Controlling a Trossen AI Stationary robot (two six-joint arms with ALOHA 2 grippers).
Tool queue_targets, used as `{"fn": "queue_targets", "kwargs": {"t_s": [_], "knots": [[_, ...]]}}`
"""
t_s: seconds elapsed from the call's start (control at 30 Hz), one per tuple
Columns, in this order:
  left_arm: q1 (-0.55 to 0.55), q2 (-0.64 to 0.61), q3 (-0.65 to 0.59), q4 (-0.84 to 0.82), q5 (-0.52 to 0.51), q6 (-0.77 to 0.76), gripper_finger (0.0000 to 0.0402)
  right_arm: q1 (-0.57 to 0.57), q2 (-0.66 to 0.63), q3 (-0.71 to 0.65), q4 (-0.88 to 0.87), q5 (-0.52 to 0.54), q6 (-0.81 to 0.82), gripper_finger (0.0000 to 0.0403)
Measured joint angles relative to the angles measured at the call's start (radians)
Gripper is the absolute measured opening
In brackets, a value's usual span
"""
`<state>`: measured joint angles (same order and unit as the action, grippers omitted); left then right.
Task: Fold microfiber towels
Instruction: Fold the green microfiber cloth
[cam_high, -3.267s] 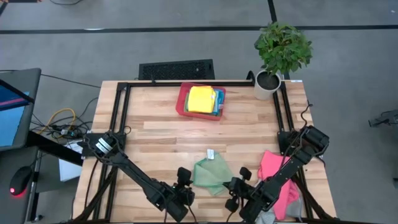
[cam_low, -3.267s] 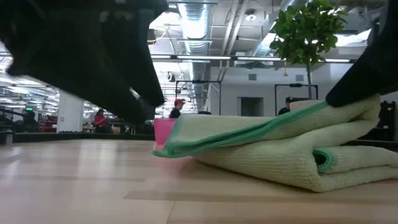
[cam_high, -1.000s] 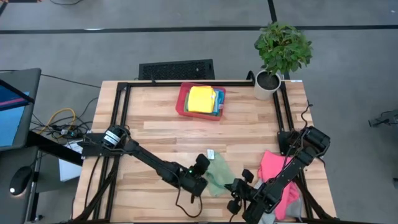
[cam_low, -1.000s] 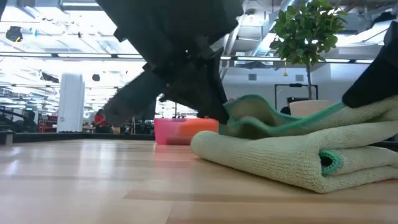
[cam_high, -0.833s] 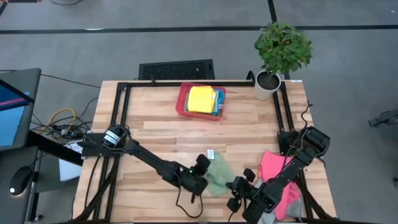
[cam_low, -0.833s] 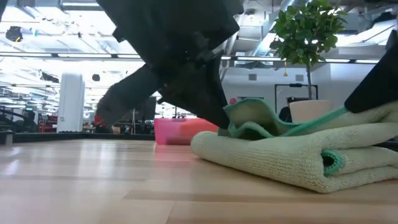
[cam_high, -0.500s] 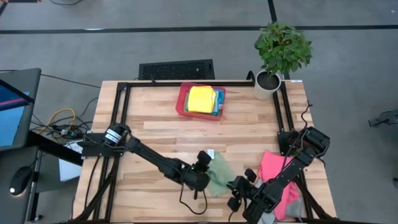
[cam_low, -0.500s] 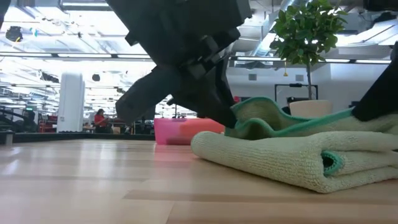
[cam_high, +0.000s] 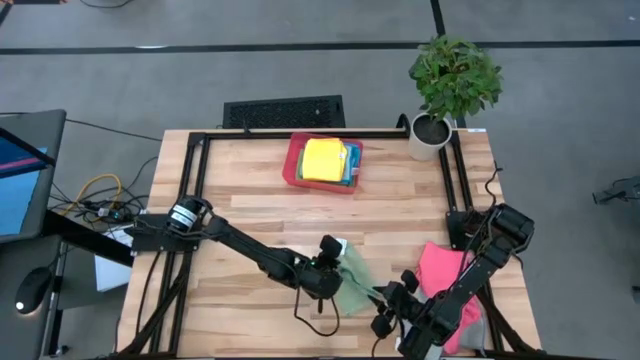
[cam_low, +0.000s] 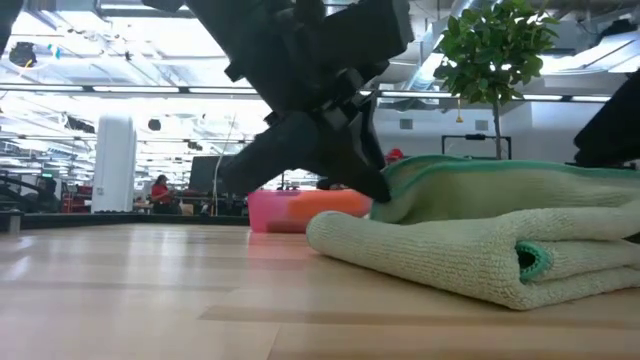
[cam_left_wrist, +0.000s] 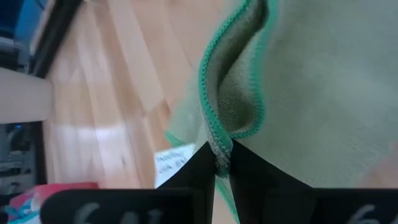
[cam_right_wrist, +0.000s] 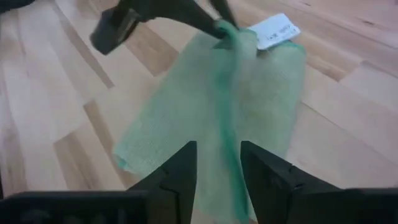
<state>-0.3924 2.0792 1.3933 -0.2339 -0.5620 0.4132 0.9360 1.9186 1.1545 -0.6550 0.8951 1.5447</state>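
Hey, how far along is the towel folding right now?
Done: folded yellow and blue towels sit in the red tray. In hand: the left gripper pinches the green towel's edge, the towel already doubled over on the table; the right gripper is open at its near end. Left: finishing the green one, plus the unfolded pink towel beside the right arm.

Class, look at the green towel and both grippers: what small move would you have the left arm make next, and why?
Probably carry the pinched edge further across and lay it down. The left gripper is shut on the green towel's teal-stitched hem, lifted over the folded layers, while the right gripper has its jaws open, with the hem between them, so only the left controls the fold.
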Motion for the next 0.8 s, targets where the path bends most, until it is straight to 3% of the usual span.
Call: {"fn": "queue_targets", "kwargs": {"t_s": [0.23,0.5,0.7,0.8], "knots": [[0.013,0.000,0.001,0.035,-0.049,0.009,0.0036,-0.001,0.000,0.000,0.147,0.021,-0.183,0.0135],[0.010,0.000,0.001,0.035,-0.053,0.008,0.0041,-0.053,0.030,-0.034,0.147,-0.027,-0.154,0.0114],[-0.005,0.000,0.001,0.032,-0.053,0.033,0.0079,-0.059,0.034,-0.086,0.173,-0.062,-0.104,0.0113],[-0.012,-0.005,0.001,0.027,-0.103,0.045,0.0110,-0.054,0.034,-0.093,0.182,-0.064,-0.078,0.0113]]}}
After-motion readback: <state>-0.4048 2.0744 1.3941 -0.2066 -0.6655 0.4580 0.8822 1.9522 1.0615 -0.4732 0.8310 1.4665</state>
